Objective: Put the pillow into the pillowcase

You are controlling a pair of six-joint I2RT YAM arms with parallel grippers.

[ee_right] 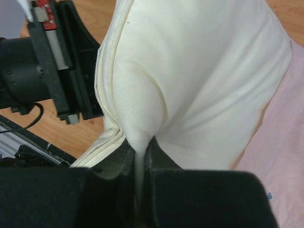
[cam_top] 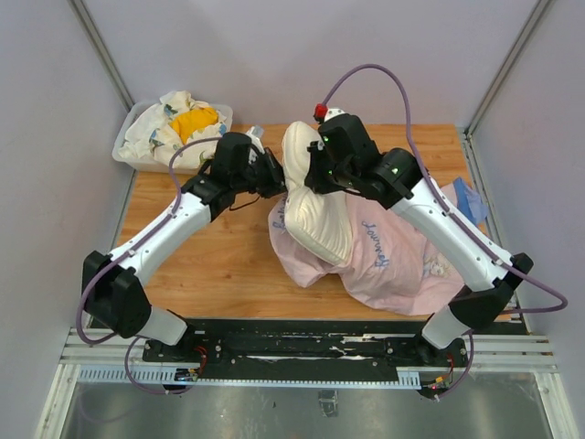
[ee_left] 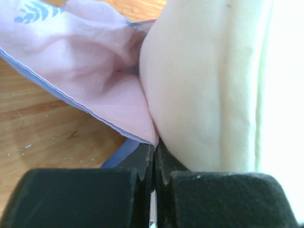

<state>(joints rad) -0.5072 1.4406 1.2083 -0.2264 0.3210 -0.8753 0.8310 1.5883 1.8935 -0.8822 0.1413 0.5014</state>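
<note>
The cream-white pillow stands tilted over the middle of the table, its lower end resting on top of the pillowcase. The pillowcase lies crumpled with its pale pink side up. My right gripper is shut on a fold of the pillow near its top; the cream fabric runs down between the jaws. My left gripper is shut on the pink hem of the pillowcase, pinched at the tips, right beside the pillow.
A clear plastic bin holding a white-and-yellow cloth bundle sits off the table's back left corner. A blue cloth lies at the right edge. Bare wood shows at the front left. The left gripper's body is close to the pillow.
</note>
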